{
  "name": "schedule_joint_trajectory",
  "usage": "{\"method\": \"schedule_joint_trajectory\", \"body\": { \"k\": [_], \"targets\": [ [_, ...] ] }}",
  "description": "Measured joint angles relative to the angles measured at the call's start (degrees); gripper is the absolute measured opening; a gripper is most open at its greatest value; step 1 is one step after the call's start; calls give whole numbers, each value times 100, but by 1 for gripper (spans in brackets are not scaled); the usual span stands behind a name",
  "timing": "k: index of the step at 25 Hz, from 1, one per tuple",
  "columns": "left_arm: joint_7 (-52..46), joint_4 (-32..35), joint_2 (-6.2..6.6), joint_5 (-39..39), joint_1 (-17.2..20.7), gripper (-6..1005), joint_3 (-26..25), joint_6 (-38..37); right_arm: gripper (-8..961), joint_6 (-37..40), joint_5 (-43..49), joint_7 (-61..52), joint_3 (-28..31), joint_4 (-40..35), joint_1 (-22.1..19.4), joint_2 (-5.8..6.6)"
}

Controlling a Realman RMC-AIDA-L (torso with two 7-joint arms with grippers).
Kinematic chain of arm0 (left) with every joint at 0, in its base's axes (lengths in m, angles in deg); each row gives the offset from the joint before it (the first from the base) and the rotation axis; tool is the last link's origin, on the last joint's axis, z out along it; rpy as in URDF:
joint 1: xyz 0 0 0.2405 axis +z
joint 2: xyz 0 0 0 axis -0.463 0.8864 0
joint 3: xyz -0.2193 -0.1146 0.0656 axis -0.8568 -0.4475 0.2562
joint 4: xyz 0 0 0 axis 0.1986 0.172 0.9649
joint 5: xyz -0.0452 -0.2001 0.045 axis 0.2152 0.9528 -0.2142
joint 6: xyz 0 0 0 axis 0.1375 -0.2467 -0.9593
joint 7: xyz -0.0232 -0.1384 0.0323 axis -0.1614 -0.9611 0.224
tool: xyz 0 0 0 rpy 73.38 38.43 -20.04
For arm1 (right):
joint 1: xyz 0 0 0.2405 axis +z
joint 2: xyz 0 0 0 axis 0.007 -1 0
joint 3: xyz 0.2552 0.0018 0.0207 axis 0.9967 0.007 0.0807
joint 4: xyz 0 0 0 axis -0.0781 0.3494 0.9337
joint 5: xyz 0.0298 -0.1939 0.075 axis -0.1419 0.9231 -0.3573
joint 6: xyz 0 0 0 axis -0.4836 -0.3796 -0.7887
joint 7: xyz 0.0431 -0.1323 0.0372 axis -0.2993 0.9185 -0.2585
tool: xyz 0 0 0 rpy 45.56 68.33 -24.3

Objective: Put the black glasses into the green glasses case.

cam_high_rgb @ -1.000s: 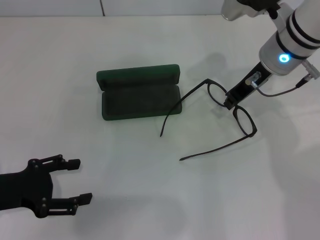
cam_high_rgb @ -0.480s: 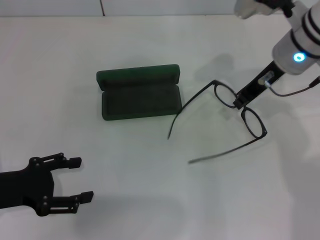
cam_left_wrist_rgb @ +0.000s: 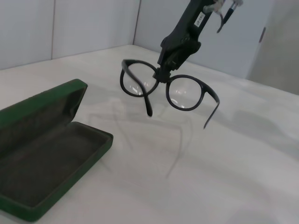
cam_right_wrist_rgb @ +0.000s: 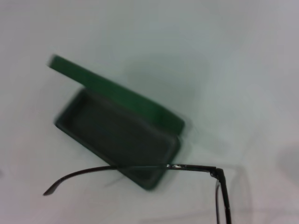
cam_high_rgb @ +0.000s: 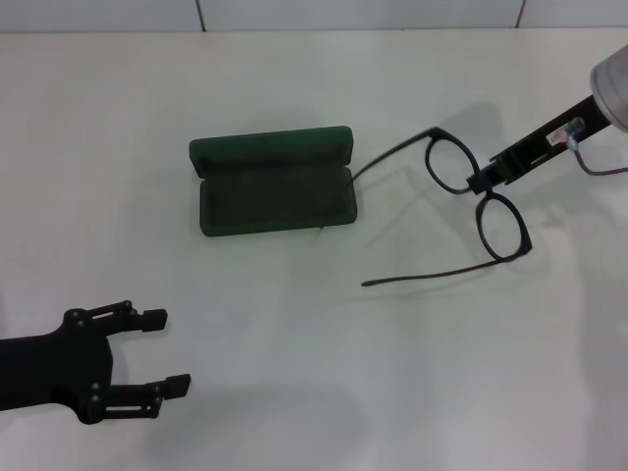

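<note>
Reaching in from the right edge of the head view, the right gripper (cam_high_rgb: pixel 483 181) has its jaws closed on the bridge of the black glasses (cam_high_rgb: pixel 491 228). The two lenses sit one above the other right of centre, and the temple arms stretch leftward. The upper arm's tip ends close to the right end of the green glasses case (cam_high_rgb: pixel 275 182), which lies open on the white table (cam_high_rgb: pixel 314 334) just left of centre, lid standing along its far side. At lower left the left gripper (cam_high_rgb: pixel 155 351) rests with its jaws spread wide and nothing between them.

From the left wrist view, the glasses (cam_left_wrist_rgb: pixel 187 93) hang clear above the table in the upper middle, pinched at the bridge, while the case (cam_left_wrist_rgb: pixel 46 154) fills the lower left.

The right wrist view shows the open case (cam_right_wrist_rgb: pixel 117 130) at centre left, with one temple arm (cam_right_wrist_rgb: pixel 135 169) crossing over its near corner.
</note>
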Motion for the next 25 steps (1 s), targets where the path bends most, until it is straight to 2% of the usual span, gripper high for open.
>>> {"method": "schedule_joint_trajectory", "body": {
  "k": [5, 9, 13, 18, 21, 25],
  "targets": [
    [-328, -110, -18, 30, -138, 865, 1, -61, 46, -32, -923, 906, 332, -259, -441, 14],
    [-455, -633, 35, 105, -448, 864, 1, -182, 46, -104, -1975, 1896, 431, -384, -848, 26],
    [-528, -1209, 102, 103, -814, 862, 0, -206, 45, -298, -2698, 2761, 491, -244, -1131, 4],
    [-608, -1643, 39, 118, -1221, 861, -4, -111, 45, -536, -3482, 3629, 497, 388, -1164, -11],
    [-800, -1902, -26, 177, -1508, 793, -107, 130, 45, -606, -3739, 3844, 498, 607, -1143, -7],
    [-572, -2022, -139, 249, -1662, 611, -128, 273, 46, -692, -4059, 4043, 489, 803, -1137, -45]
  ]
}}
